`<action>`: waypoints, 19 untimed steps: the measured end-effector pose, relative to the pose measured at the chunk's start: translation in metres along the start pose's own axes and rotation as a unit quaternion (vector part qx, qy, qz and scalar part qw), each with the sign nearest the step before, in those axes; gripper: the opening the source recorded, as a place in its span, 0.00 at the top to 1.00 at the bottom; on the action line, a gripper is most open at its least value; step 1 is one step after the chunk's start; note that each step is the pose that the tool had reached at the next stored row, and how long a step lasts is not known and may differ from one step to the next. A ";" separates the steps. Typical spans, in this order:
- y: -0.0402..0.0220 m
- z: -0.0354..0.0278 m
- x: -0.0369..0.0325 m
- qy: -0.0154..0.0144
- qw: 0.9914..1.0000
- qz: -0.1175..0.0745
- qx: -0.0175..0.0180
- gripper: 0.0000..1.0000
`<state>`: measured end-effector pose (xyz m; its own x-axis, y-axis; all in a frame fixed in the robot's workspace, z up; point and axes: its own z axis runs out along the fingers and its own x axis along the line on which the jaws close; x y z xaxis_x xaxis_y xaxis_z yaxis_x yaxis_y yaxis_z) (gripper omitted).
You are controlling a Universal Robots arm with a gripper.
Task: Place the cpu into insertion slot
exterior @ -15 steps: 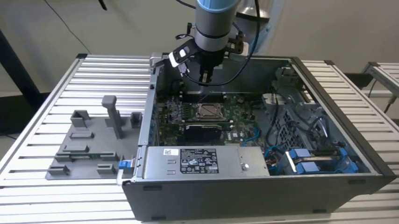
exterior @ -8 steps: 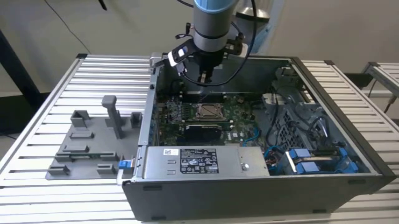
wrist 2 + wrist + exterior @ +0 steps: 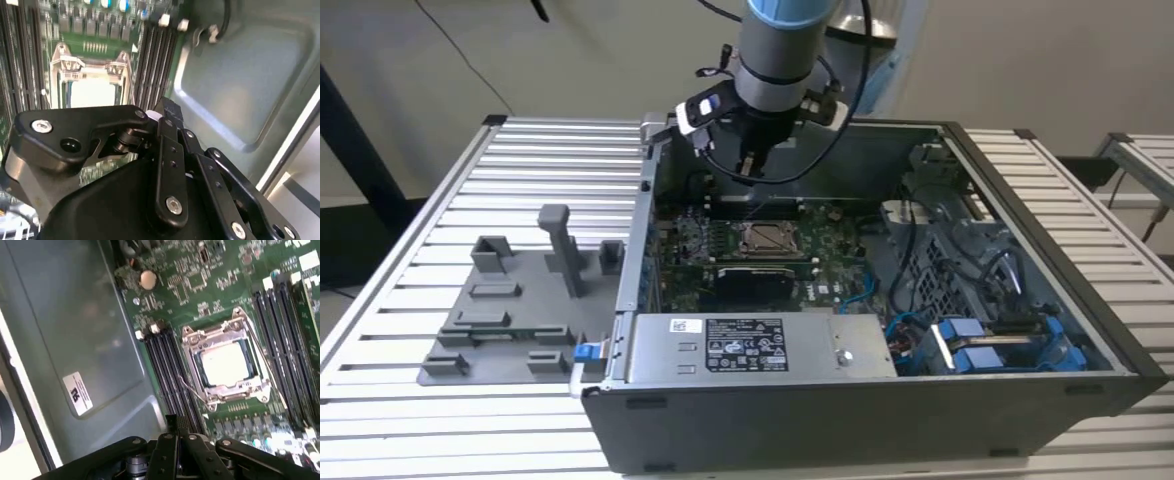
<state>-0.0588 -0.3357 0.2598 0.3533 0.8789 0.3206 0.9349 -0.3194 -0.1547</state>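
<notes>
You have one cpu (image 3: 765, 238) in view, and it lies flat inside the one insertion slot (image 3: 744, 243), its pale metal face up within the shiny frame. The slot sits on the green board (image 3: 687, 245) in the middle of the open computer case (image 3: 854, 420) on the slatted bench (image 3: 440, 190). In both wrist views the cpu (image 3: 225, 365) (image 3: 92, 92) shows square in the insertion slot (image 3: 227, 389) (image 3: 119, 62), with two banks of long black strips (image 3: 167, 375), one on each side.

Your single gripper (image 3: 750, 170) hangs above the board on the far side of the slot, apart from the cpu. It is fully shut. One grey power block (image 3: 734, 345) lies along the case's near side.
</notes>
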 end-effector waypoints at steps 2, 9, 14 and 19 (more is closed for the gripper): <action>0.0002 0.0013 -0.0004 -0.001 1.000 0.006 0.004 0.89; 0.0012 0.0088 -0.0033 0.000 0.999 0.033 0.002 0.89; -0.0009 0.0174 -0.0076 0.000 0.999 0.034 0.002 0.89; -0.0015 0.0220 -0.0097 0.000 0.999 0.036 0.003 0.89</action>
<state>-0.0644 -0.3359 0.2364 0.4191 0.8541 0.3080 0.9071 -0.3791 -0.1830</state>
